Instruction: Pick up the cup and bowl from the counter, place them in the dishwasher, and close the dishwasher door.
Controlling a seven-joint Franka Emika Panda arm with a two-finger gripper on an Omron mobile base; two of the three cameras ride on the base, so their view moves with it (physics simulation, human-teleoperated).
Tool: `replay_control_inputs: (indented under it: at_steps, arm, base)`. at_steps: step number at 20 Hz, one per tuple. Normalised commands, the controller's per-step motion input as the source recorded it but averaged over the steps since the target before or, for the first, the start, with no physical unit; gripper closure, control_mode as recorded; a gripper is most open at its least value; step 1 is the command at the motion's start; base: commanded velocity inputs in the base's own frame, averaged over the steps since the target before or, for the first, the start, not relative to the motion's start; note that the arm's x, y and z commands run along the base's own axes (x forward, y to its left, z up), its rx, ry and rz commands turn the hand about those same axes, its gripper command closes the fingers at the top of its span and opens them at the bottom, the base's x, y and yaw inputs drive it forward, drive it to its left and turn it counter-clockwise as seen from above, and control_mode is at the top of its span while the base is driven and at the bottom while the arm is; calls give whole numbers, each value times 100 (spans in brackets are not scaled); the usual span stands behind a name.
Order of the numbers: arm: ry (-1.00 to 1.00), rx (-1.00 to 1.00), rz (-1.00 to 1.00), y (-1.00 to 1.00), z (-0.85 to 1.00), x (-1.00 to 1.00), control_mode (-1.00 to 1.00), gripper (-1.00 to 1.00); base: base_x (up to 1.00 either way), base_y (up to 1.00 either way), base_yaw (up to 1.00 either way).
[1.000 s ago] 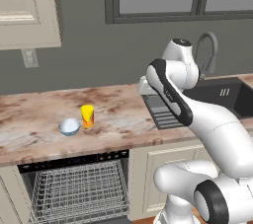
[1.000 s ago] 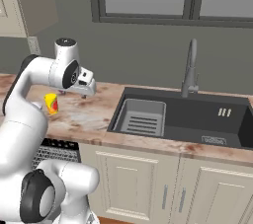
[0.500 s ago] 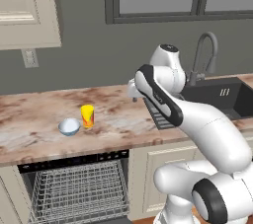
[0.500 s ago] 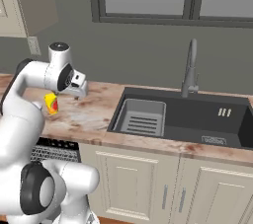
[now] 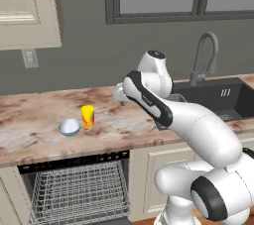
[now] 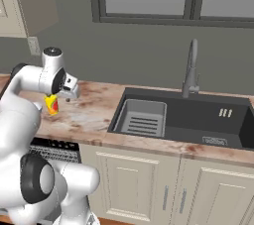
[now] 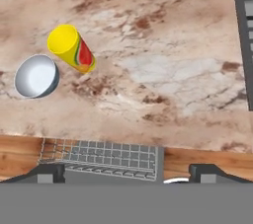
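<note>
Left base view – progress: nothing is being carried yet; the cup (image 5: 88, 116) and bowl (image 5: 69, 127) are both sitting on the surface (image 5: 39, 120), just beside each other, so both pick-ups, both placements and the closing are remaining.
Left base view – dishwasher: the dishwasher (image 5: 79, 192) is standing open below the surface edge, its wire rack (image 5: 82, 189) showing with nothing in it that I can make out.
Left base view – fingers: the fingers (image 5: 120, 95) are hovering over the surface, with the cup and bowl well off to their far side, away from the sink (image 5: 218, 97).
Right base view – fingers: the fingers (image 6: 71, 89) are hanging near the cup (image 6: 51, 104), apart from it and touching nothing.
Hand view – fingers: the two tips are sitting wide apart at the bottom edge, released, with nothing between them.
Hand view – cup and bowl: the cup (image 7: 72, 49) and the bowl (image 7: 36, 76) are lying ahead of the fingers and off to one side, almost touching; the rack (image 7: 101, 159) is showing just beyond the tips.
</note>
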Motion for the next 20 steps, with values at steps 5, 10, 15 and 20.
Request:
replay_control_inputs:
  at_steps: [5,10,15,20]
  arm:
    - [0,0,0,40,-19,15,-100,-100]
    - [0,0,0,39,-21,22,-100,-100]
    - [0,0,0,27,-18,31,-100,-100]
    - [0,0,0,16,-17,43,-100,-100]
  base:
    - [0,0,0]
    - [0,0,0]
    - [0,0,0]
    - [0,0,0]
